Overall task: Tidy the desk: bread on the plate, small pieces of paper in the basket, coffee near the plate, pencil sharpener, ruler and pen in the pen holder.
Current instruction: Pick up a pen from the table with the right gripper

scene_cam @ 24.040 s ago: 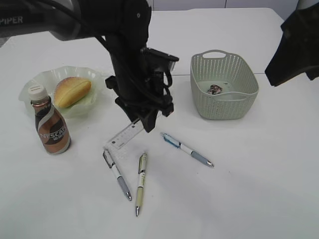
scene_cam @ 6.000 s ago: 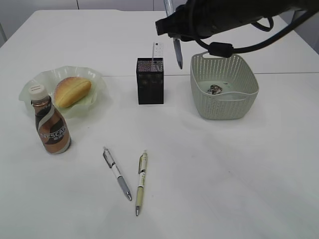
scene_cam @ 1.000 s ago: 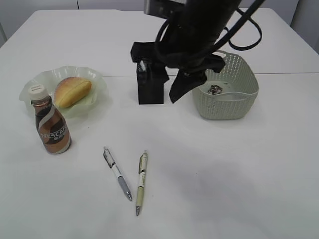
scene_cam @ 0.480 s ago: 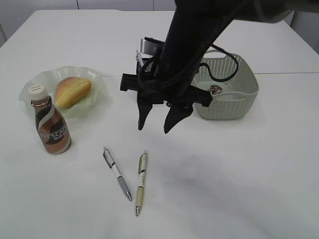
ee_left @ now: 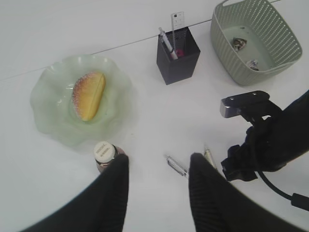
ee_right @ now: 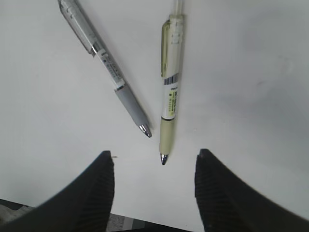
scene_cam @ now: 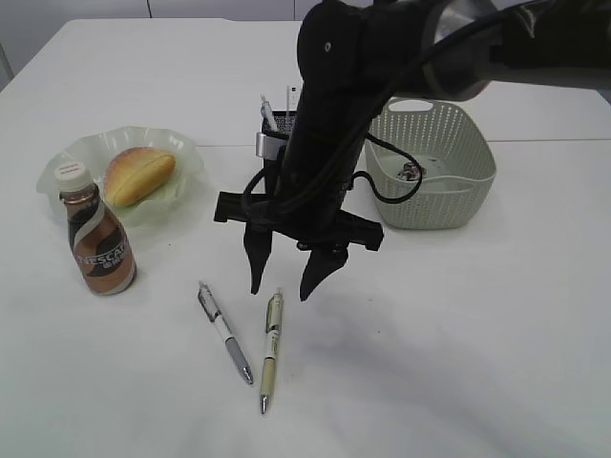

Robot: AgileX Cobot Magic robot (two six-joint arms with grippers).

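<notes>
Over the last second the right gripper (scene_cam: 284, 277) has travelled from beside the pen holder (ee_left: 177, 55), in the upper centre of the exterior frame, down to the lower centre, where it now hangs just above the two pens left on the desk (scene_cam: 458, 363). Its fingers are spread with nothing between them. One pen and the ruler (ee_left: 177, 21) already stand in the holder, so the move reads as a drop-off completed and the approach to the next pen begun.

In the right wrist view the green pen (ee_right: 170, 92) lies in the gap ahead of the spread fingers, slightly right of centre. Its long axis runs nearly top to bottom of that frame, tip toward the gripper at the bottom, clip end toward the top edge. The grey pen (ee_right: 107, 67) lies to its left, slanted from upper left to lower right, its tip close to the green pen's barrel but apart from it. In the exterior view both tips point toward the bottom edge.

The left gripper (ee_left: 157, 193) hovers high at the bottom of its own view, fingers apart and empty.

Bread (scene_cam: 139, 175) sits on the plate (scene_cam: 186, 153) at the left; the coffee (scene_cam: 95, 239) stands just beside the plate; paper scraps lie in the basket (scene_cam: 430, 205) at the right. Judged remaining: both pens.
</notes>
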